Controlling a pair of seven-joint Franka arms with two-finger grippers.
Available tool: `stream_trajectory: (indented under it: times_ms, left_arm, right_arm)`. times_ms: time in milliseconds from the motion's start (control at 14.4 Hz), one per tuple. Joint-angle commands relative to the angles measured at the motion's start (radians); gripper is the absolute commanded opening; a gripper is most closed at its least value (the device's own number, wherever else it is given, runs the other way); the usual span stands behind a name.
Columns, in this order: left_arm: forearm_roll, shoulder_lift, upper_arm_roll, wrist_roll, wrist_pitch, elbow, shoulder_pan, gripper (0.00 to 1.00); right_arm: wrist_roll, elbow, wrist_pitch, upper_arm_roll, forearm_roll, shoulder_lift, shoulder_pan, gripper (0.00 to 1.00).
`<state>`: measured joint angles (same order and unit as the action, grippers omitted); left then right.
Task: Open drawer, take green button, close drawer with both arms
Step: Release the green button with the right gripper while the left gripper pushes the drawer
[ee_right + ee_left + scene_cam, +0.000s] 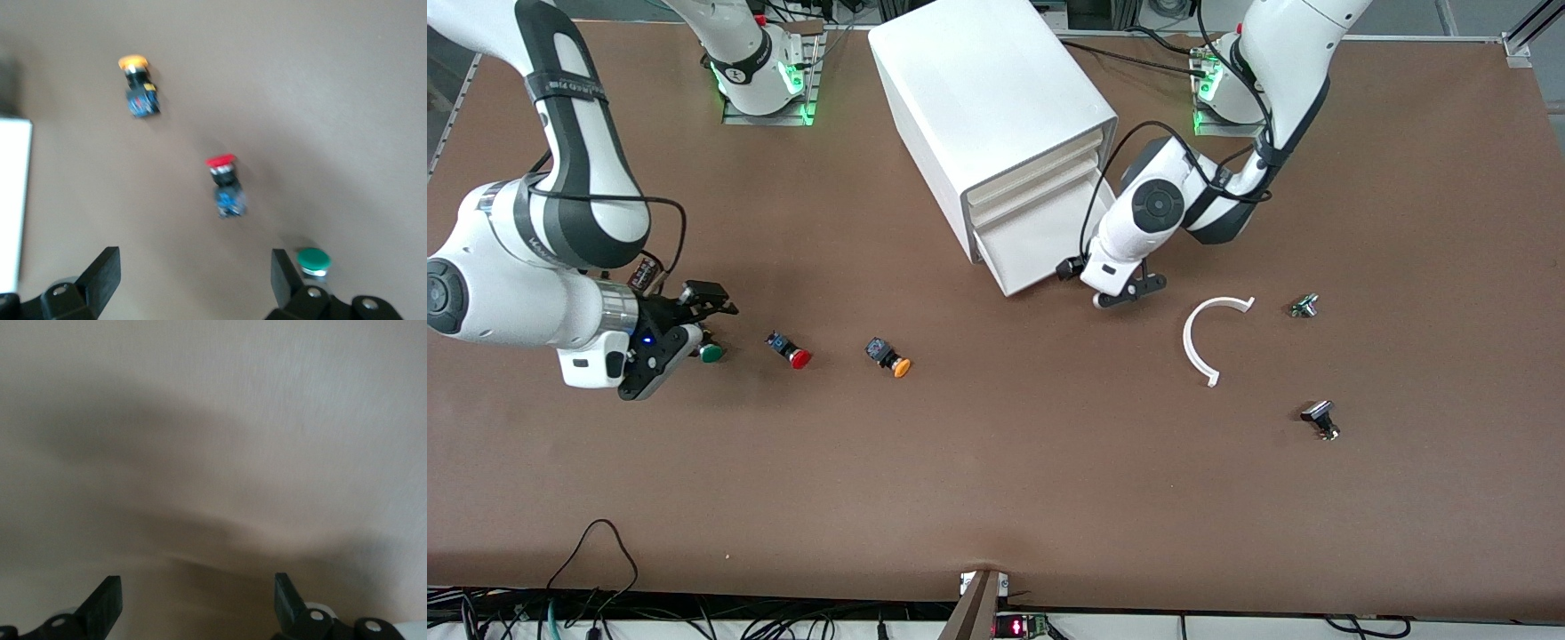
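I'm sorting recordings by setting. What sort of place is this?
Probably a robotics lab bench: two white arms bolted to a brown table, a white cabinet with drawers, and loose cables along the table's edge.

Lighting was even and bright overhead across the table (pixel 996 480), with soft short shadows beneath both arms. Green indicator lights glowed at both arm bases. The left wrist view was blurred and heavily shadowed; the right wrist view showed motion blur throughout.
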<state>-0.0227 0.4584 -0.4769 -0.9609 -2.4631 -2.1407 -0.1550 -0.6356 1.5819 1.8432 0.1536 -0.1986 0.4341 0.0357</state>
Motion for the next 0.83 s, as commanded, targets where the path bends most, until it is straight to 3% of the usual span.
stream_trajectory:
  times_ms: [0,277,415,554,762]
  left_arm:
    - [-0.020,-0.041,-0.069,-0.022,0.010,-0.083,0.032,1.00]
    - [-0.020,-0.058,-0.135,-0.067,0.079,-0.107,0.044,1.00]
    - [-0.032,-0.064,-0.181,-0.081,0.116,-0.107,0.051,1.00]
    - [-0.080,-0.064,-0.195,-0.090,0.121,-0.107,0.054,1.00]
    - [-0.088,-0.066,-0.213,-0.078,0.131,-0.107,0.057,1.00]
  right_arm:
    - [0.213,-0.036,-0.019,0.050,-0.007,0.005,-0.005,1.00]
    - [0.518,-0.033,-0.019,0.043,0.001,-0.023,-0.065,1.00]
    - [0.754,-0.031,-0.022,0.034,0.094,-0.040,-0.098,1.00]
    - [0.798,-0.033,-0.030,0.011,0.162,-0.063,-0.099,1.00]
    - [0.797,-0.036,-0.055,-0.078,0.166,-0.113,-0.099,1.00]
